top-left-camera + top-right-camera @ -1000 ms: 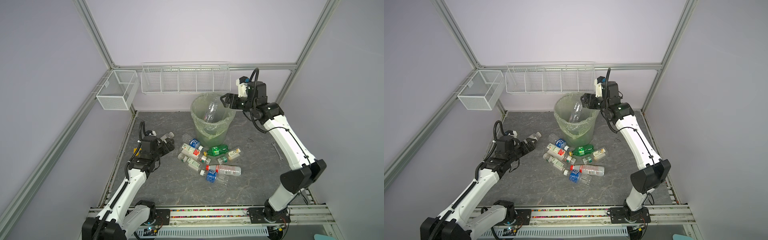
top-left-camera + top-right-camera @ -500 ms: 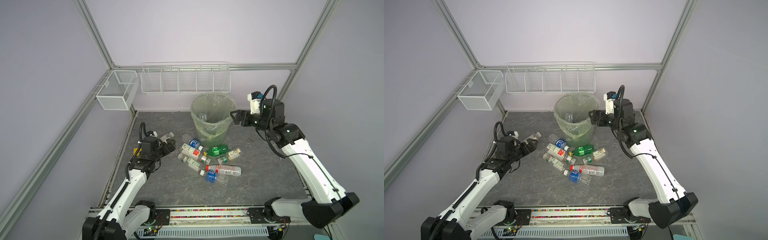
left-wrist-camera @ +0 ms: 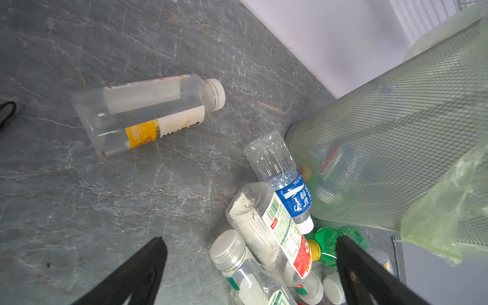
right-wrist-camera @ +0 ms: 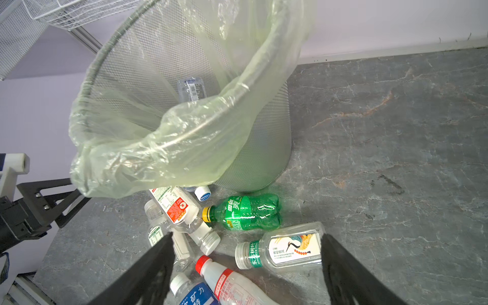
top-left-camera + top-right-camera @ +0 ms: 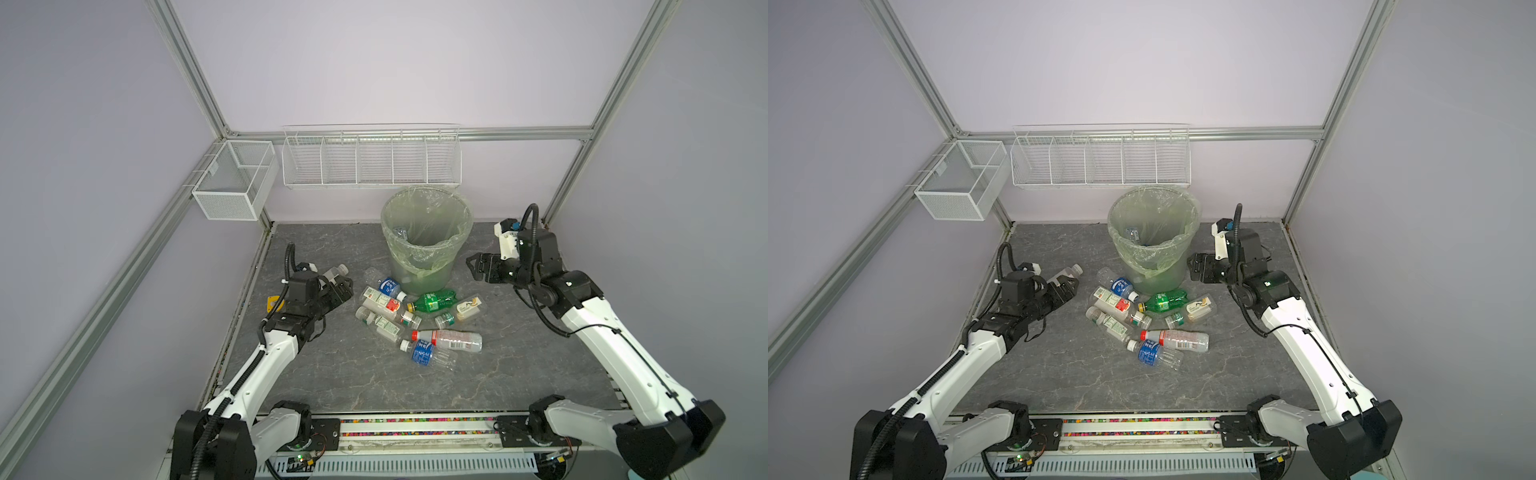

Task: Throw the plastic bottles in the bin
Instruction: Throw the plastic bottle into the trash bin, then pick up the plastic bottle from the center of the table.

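The bin (image 5: 419, 274) (image 5: 1158, 278) stands at the back of the floor with a clear bottle (image 4: 191, 88) lying inside. Several plastic bottles lie in a heap before it, among them a green one (image 5: 434, 301) (image 4: 248, 211) and a red-capped one (image 5: 449, 340). One yellow-labelled bottle (image 5: 334, 272) (image 3: 148, 113) lies apart at the left. My left gripper (image 5: 343, 289) (image 3: 250, 241) hangs open and empty just beside that bottle, facing the heap. To the right of the bin, my right gripper (image 5: 478, 268) (image 4: 247, 237) is open and empty, high above the floor.
A white mesh box (image 5: 235, 183) hangs on the left frame and a long wire rack (image 5: 370, 160) on the back frame above the bin. A small yellow object (image 5: 272, 303) lies by the left wall. The arms' base rail (image 5: 415, 428) runs along the front edge.
My right arm has drawn back from over the bin's rim and come down to its right side. The bottle seen falling into the bin has settled inside. The left arm has hardly moved.
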You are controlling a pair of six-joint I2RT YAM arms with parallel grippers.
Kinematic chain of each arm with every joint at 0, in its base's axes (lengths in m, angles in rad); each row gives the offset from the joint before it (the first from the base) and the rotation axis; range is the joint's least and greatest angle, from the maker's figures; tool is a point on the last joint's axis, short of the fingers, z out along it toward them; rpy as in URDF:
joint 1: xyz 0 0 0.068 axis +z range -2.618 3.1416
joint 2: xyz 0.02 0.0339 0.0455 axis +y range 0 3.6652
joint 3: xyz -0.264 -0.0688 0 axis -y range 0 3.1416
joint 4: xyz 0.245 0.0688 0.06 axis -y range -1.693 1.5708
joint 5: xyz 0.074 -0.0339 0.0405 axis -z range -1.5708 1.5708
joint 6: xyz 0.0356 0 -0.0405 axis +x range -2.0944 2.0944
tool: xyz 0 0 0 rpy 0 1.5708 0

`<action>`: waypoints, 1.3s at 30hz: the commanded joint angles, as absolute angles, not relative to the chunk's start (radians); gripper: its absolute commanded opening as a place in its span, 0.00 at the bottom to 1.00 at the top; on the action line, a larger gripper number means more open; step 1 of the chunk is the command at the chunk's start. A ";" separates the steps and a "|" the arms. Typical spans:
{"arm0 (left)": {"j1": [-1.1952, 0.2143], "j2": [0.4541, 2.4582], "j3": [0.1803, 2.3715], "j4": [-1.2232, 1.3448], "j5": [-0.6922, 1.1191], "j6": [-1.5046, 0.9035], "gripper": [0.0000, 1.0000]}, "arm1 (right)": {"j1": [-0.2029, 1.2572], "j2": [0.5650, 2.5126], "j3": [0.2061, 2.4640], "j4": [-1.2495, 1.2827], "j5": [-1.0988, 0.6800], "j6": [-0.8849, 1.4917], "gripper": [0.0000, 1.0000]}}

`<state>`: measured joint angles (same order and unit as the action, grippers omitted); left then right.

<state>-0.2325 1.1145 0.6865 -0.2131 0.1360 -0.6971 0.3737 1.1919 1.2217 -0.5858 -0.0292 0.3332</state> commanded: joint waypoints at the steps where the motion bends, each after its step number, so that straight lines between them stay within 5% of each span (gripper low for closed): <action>1: -0.228 1.131 0.695 -0.231 0.125 -0.721 1.00 | 0.363 1.175 1.186 -0.608 -0.008 0.346 0.88; 14: -0.262 1.169 0.643 -0.253 0.057 -0.851 0.97 | 0.354 1.153 1.103 -0.599 0.006 0.366 0.88; 39: -0.641 1.284 0.759 -0.300 -0.026 -1.075 0.92 | 0.352 1.113 1.073 -0.636 0.028 0.407 0.88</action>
